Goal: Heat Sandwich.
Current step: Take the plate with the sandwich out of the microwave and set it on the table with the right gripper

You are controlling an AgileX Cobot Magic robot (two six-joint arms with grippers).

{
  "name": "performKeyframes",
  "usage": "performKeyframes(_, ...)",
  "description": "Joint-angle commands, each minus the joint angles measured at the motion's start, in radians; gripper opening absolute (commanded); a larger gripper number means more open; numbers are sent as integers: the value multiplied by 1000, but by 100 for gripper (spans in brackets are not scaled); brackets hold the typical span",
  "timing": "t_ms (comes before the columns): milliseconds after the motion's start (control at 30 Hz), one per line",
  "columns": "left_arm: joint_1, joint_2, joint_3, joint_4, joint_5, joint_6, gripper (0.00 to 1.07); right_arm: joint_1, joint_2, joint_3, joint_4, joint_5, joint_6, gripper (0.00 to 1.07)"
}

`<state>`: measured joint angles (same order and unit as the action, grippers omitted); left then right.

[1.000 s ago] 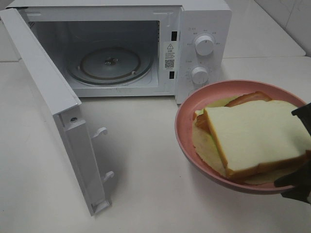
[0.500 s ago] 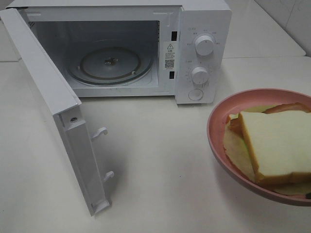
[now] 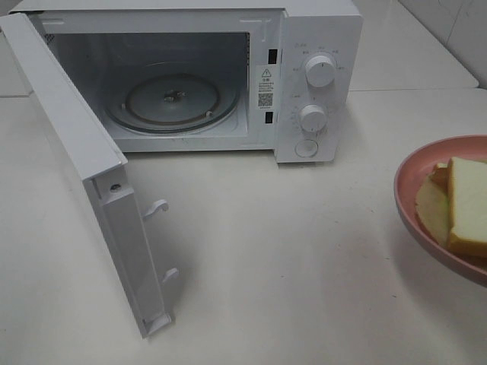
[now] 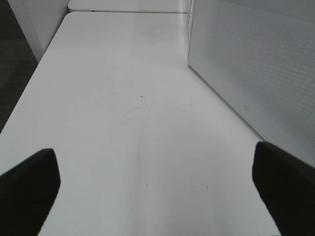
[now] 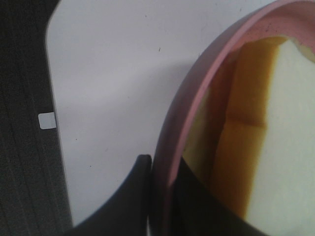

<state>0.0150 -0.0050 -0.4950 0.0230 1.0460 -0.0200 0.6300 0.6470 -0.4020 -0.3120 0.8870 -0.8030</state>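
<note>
Microwave: stands at twelve o'clock on the white table, its cavity showing the glass turntable.
Door: swung wide, reaching toward eight o'clock.
Dials: two white knobs on the panel at one o'clock.
Pink plate: at three o'clock, partly cut off by the frame edge, well apart from the microwave.
Sandwich: lies on the pink plate, white bread with tan crust.
Right gripper: nearly closed, its fingers pinching the plate's rim from both sides.
Left gripper: spread wide above bare table, nothing between the fingers, beside the microwave's perforated side.
</note>
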Motion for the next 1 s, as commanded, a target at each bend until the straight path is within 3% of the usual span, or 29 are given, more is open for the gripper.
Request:
performKeyframes(33,3,-16,2,-2,-9,0,100,-2,-9,-1,-66,2,114,0)
performKeyframes(500,3,-16,2,-2,-9,0,100,-2,18,-1,-221,71,570,0)
performKeyframes(1000,3,-16,2,-2,-9,0,100,-2,145,-3,-301,67,996,0)
